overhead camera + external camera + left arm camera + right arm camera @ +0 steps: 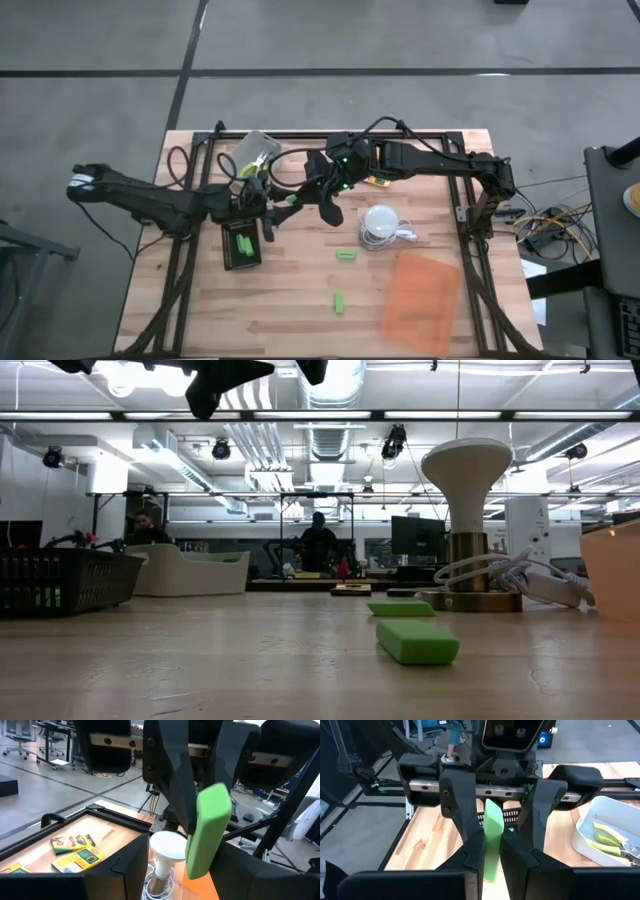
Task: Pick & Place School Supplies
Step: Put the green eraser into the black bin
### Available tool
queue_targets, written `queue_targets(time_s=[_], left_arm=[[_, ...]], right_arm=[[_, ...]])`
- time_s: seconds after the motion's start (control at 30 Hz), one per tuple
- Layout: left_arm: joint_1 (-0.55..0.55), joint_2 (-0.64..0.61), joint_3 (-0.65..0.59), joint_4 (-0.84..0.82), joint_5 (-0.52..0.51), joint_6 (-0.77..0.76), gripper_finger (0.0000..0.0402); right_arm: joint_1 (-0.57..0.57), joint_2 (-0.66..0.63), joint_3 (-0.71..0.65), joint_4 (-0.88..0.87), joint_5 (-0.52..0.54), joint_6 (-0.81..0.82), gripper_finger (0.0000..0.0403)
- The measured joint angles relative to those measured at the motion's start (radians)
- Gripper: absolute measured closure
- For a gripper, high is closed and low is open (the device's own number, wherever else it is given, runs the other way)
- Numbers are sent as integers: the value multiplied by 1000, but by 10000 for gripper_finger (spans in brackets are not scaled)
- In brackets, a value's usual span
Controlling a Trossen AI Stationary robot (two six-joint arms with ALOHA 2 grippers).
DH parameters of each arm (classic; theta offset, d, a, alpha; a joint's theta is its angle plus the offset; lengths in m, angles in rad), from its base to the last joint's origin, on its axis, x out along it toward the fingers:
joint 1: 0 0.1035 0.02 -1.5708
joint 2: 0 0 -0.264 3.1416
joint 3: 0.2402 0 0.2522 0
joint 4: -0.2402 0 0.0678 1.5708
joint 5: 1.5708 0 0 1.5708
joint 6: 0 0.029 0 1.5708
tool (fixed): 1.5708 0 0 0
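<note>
A bright-green stick (289, 200) hangs in the air over the middle of the table, with my right gripper (492, 856) shut on it. My left gripper (184, 857) faces it from the table's left, open. Its two fingers (131, 861) stand on either side of the stick's lower end (200, 862); I see no touch. Two more green sticks (346, 255) (339, 302) lie flat on the wood. The black tray (241, 243), below my left gripper, holds other green sticks. Yellow-green plier tools (609, 839) lie in a white bin (255, 150). Orange-yellow boxes (75, 851) lie at the far side. My right gripper pinches the stick's two flat faces (492, 827) between its two fingers, on the stick's upper part (212, 802). The fingers come from the table's right, slanting down. The stick is lifted clear and hangs tilted below them.
A white bulb-shaped lamp (380, 225) with a coiled cord stands right of centre. The translucent orange sheet (420, 292) lies near the front right. A black frame (300, 135) rims the table. People show in the room behind, in the low view.
</note>
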Motion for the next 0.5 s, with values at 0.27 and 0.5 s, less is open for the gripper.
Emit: queue_targets(time_s=[0.27,0.5], left_arm=[[0,5,0,1,0,-24,209],[0,5,0,0,1,-24,234]], right_arm=[[0,0,0,4,0,3,360],[0,1,0,3,1,3,360]])
